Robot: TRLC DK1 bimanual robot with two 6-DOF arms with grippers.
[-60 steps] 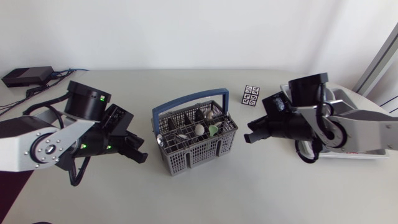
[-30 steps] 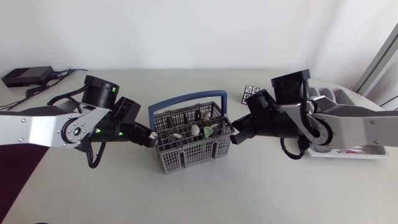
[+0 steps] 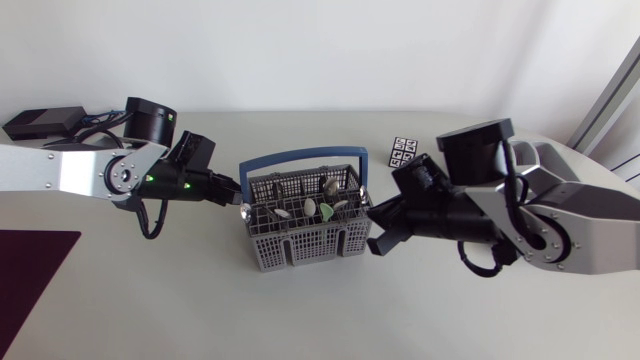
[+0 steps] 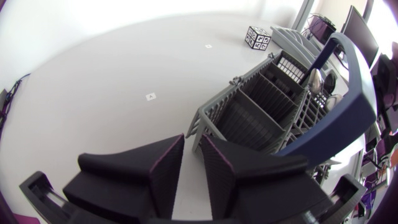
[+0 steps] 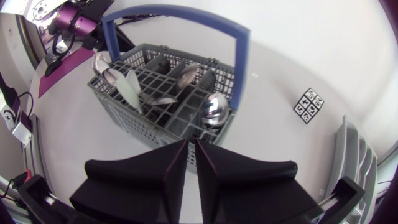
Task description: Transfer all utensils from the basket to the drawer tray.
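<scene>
Left gripper (image 4: 191, 142): fingers close together, thin slit, nothing in it. The basket (image 4: 249, 118) sits on the table, its corner just ahead of the tips and slightly off toward one finger. From the head view the tips are at the basket's end wall, below the foot of the blue handle (image 3: 300, 155); can't tell if they touch. Right gripper (image 5: 191, 144): fingers nearly pressed together, also nothing between them. The opposite end of the basket is just ahead of it, with a shiny spoon (image 5: 214, 107) in the nearest corner compartment; can't confirm contact there either. The utensils all stand in the basket with only bowls and tips poking out and the rest down in the grid, so the count is unclear. The drawer tray (image 5: 349, 152) is beyond the marker cube (image 5: 309, 104), cut off at the edge of the right wrist view, and in the head view the right arm mostly covers it.
</scene>
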